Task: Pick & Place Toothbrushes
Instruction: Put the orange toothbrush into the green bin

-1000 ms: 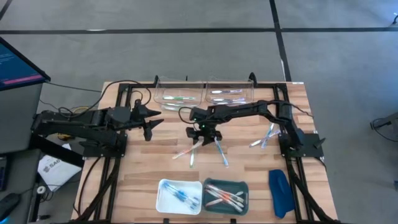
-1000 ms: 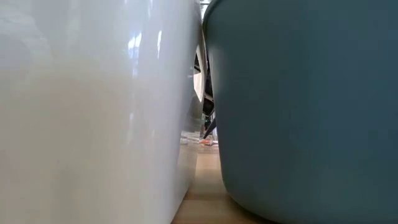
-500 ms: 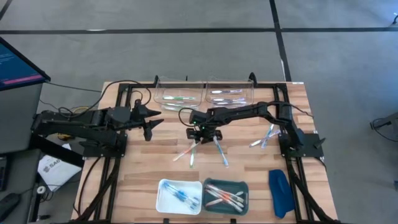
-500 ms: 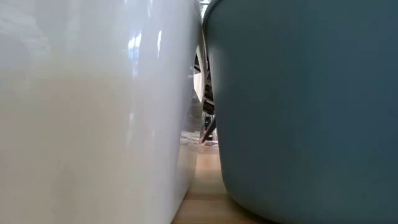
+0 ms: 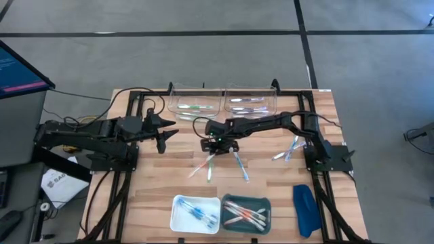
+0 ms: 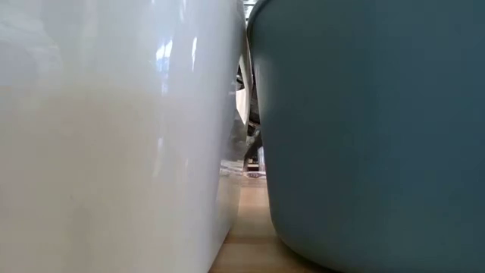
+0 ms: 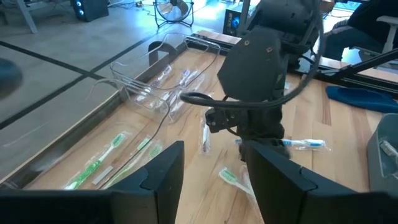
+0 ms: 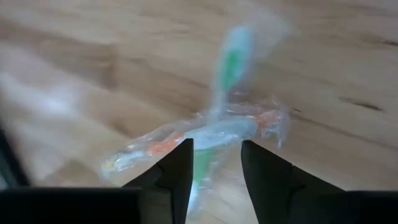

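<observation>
My right gripper point(image 5: 214, 141) has pulled back a little toward the far side of the table since a second ago, and its fingers point(image 8: 177, 171) have narrowed from a wide spread. In its wrist view a green wrapped toothbrush point(image 8: 227, 68) runs down between them, crossing an orange one point(image 8: 186, 140), but I cannot tell whether the fingers actually pinch it. The loose toothbrushes on the boards below the gripper point(image 5: 209, 166) lie much as they did. My left gripper point(image 5: 163, 131) waits over the left part of the table, unmoved, fingers point(image 7: 163, 180) part open with nothing between them.

The table point(image 5: 149, 183) is pale wooden planking. At its far edge stand two clear trays point(image 5: 196, 102) with toothbrushes inside; at the near edge a white bin point(image 5: 183, 210) and a teal bin point(image 5: 261, 203) each hold several. More toothbrushes point(image 5: 288, 149) lie by the right arm's base, and a dark-blue oblong object point(image 5: 305, 210) sits at the near right corner. Grey floor with dark lines surrounds the table; a monitor point(image 5: 20, 68) stands at left.
</observation>
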Tool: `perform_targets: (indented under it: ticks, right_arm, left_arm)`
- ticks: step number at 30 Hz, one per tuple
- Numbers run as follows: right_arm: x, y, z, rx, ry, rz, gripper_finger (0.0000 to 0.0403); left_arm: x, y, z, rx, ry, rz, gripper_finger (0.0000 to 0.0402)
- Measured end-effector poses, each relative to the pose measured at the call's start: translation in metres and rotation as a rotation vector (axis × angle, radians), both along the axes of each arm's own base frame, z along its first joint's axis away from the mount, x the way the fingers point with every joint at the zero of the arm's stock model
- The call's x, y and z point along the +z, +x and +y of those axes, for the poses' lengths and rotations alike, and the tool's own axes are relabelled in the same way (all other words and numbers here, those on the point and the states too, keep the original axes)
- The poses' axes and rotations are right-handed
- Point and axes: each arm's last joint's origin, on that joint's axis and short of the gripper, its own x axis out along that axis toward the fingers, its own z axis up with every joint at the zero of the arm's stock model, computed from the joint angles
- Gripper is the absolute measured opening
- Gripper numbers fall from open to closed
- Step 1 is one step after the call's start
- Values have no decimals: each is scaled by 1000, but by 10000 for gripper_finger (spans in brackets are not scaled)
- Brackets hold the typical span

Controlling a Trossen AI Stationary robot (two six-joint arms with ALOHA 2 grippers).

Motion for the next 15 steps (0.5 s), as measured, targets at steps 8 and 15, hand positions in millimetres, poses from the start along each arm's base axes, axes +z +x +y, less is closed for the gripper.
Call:
perform_targets:
  ticks: [8,15]
  right_arm:
    - [13,22,26,93,-39,-258,127]
    - [15,24,44,307,-273,-333,112]
  left_arm:
    - [0,0,0,0,1,0,168]
    - [0,0,0,-1,1,1,168]
